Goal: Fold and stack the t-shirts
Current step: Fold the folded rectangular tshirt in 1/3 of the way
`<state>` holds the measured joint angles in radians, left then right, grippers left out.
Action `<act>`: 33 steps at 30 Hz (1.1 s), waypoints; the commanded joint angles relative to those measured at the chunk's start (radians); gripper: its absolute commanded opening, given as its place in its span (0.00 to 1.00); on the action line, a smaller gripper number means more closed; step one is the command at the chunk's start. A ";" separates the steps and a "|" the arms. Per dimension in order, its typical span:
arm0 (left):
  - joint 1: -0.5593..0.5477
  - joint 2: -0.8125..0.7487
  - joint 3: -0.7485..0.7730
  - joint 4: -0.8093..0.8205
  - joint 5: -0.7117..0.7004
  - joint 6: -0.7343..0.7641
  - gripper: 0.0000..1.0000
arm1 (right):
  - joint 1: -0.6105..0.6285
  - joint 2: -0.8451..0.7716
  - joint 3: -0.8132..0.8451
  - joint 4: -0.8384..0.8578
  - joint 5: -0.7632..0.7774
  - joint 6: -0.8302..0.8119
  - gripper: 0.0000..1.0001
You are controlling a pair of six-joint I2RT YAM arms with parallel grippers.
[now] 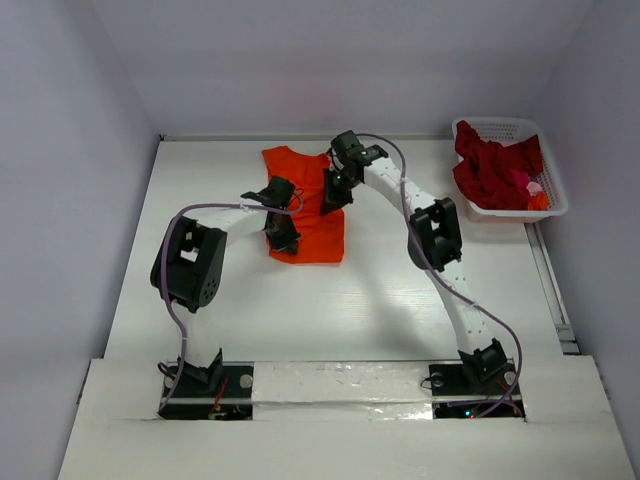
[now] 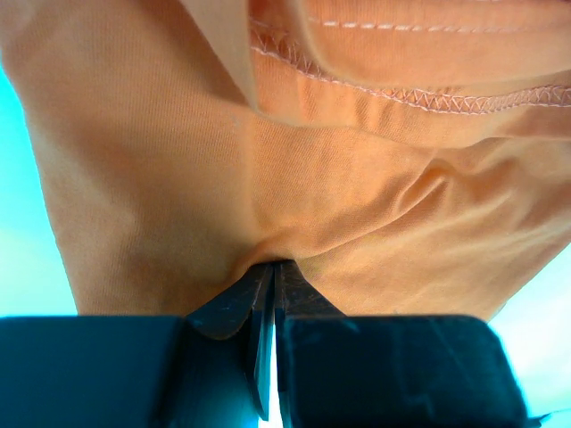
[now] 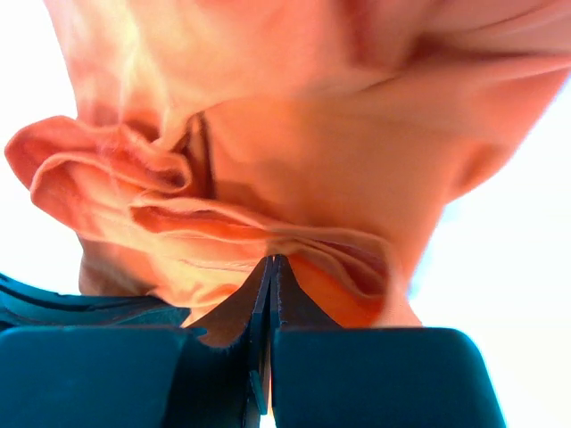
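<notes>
Orange t-shirt (image 1: 322,238): it is laid on the white table (image 1: 300,320) at the far middle, and both arms are bent over it. Its near edge is seen as fairly straight, while a shoulder part juts out at the far left.
Left gripper (image 2: 272,265): it is clenched on the orange t-shirt. In the overhead view it is set at the shirt's left edge, toward the near corner. In the left wrist view the two dark fingers are pressed together, and a small pucker of orange cloth is pinched at their tips.
Cloth at the left gripper: smooth fabric is spread above the pinch, and a stitched hem is seen across the top of the left wrist view.
Right gripper (image 3: 270,260): it is clamped on the orange t-shirt. In the overhead view it is placed over the shirt's right side, toward the far end. The fingers are closed, with several bunched folds gathered at their tips.
Dark red t-shirts (image 1: 488,168): they are heaped, crumpled, inside the white latticed basket (image 1: 505,124), and part of the heap is raised above its rim.
White latticed basket: it is set at the far right corner of the table, well apart from the orange t-shirt.
</notes>
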<state>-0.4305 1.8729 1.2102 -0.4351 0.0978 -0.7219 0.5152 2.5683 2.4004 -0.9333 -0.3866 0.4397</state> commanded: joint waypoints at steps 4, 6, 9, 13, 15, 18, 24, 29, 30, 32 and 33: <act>-0.013 0.031 -0.063 -0.050 -0.020 0.006 0.00 | -0.024 -0.002 0.057 -0.004 0.028 -0.022 0.00; -0.013 0.034 -0.063 -0.051 -0.018 0.007 0.00 | -0.036 -0.002 0.078 0.001 0.025 -0.022 0.00; -0.013 0.032 -0.061 -0.053 -0.020 0.009 0.00 | -0.046 -0.010 0.111 -0.009 0.023 -0.032 0.00; -0.013 0.040 -0.058 -0.050 -0.018 0.009 0.00 | -0.046 -0.092 0.076 0.005 0.014 -0.044 0.00; -0.022 0.043 -0.057 -0.048 -0.015 0.007 0.00 | -0.046 -0.146 0.068 0.007 0.011 -0.047 0.00; -0.022 0.048 -0.054 -0.045 -0.015 0.004 0.00 | -0.046 -0.194 0.036 0.014 -0.015 -0.041 0.00; -0.022 0.054 -0.037 -0.047 -0.009 -0.002 0.00 | 0.055 -0.241 -0.058 0.021 -0.029 -0.047 0.00; -0.022 0.049 -0.037 -0.048 -0.013 -0.004 0.00 | 0.124 -0.200 -0.064 0.024 -0.064 -0.042 0.00; -0.031 0.049 -0.037 -0.048 -0.013 -0.002 0.00 | 0.124 -0.189 -0.072 0.028 -0.070 -0.039 0.00; -0.031 0.049 -0.040 -0.048 -0.013 -0.004 0.00 | 0.134 -0.184 -0.089 0.045 -0.080 -0.033 0.00; -0.031 0.048 -0.040 -0.048 -0.012 -0.004 0.00 | 0.134 -0.181 -0.101 0.050 -0.083 -0.032 0.00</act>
<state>-0.4381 1.8690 1.2045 -0.4255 0.0986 -0.7238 0.6521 2.3730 2.3241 -0.9112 -0.4324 0.4095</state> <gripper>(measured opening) 0.003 0.009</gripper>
